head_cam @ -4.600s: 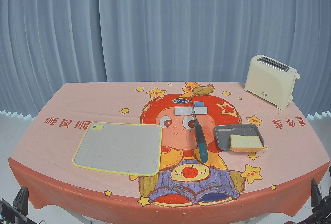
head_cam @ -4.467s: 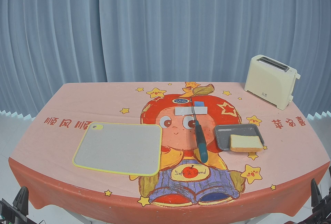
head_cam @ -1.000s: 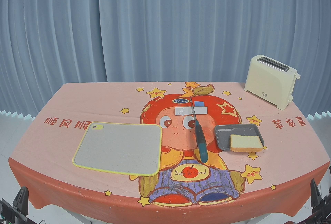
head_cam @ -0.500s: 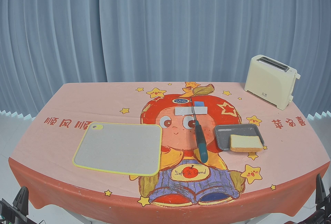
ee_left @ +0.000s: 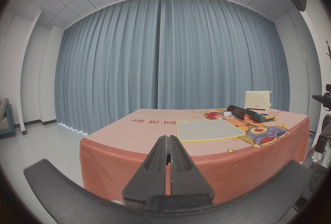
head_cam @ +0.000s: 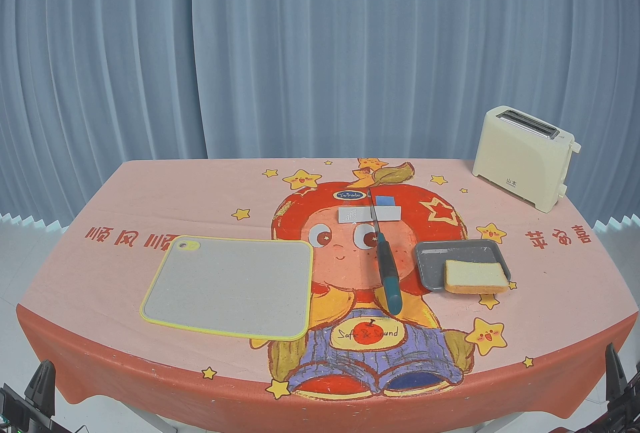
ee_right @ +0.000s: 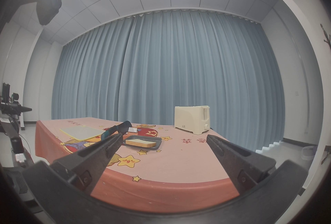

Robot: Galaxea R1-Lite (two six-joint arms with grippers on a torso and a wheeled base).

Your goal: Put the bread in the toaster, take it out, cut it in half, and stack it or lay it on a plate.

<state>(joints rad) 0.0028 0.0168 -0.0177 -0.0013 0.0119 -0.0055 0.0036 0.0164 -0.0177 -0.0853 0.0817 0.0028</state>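
Pink cartoon tablecloth [head_cam: 167,201] before blue curtains [head_cam: 333,41]: the bread [head_cam: 476,276] lies flat in the near right corner of a grey tray [head_cam: 430,261], long axis across the table. Just left, a knife [head_cam: 389,274] points away, teal handle nearest. Toaster [head_cam: 523,158] stands far right, slot up; cutting board [head_cam: 230,286] lies well left. Short of the table, left gripper [ee_left: 168,142] has fingers pressed together, right gripper [ee_right: 163,138] spread wide, holding nothing
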